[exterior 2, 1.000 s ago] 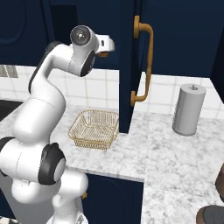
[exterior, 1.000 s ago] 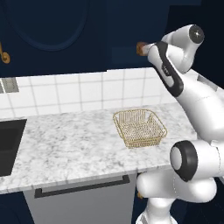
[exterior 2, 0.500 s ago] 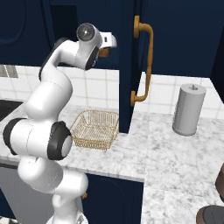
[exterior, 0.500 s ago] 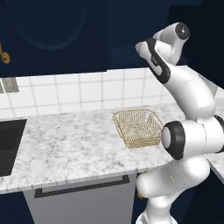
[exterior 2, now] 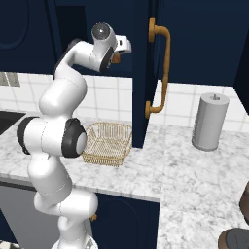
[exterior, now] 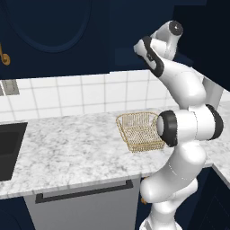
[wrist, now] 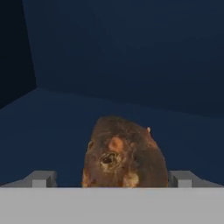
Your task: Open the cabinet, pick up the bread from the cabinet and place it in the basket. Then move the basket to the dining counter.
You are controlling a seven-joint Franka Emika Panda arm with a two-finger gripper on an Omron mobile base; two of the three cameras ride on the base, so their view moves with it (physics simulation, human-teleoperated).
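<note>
Seen from the hand camera, the two grey fingertips of the robot's two-finger gripper stand wide apart, one at each side of the small dark brown oval lump of bread, which sits between them on the dark blue floor of the tall navy wall cabinet; the jaws bracket the bread but whether they touch it cannot be told. From the right base camera, the cabinet's arched-panel door with its long curved brass handle stands swung open, and the white hand reaches into the dark opening beside it. Compared with a second ago, the arm has folded upward and pushed its wrist forward and deeper into the cabinet, so the reach appears finished and closing on the bread is likely the next step. Below, the shallow square gold wire-mesh basket rests empty on the white-grey marbled worktop, unmoved. A grey upright cylinder stands on the counter to the right.
</note>
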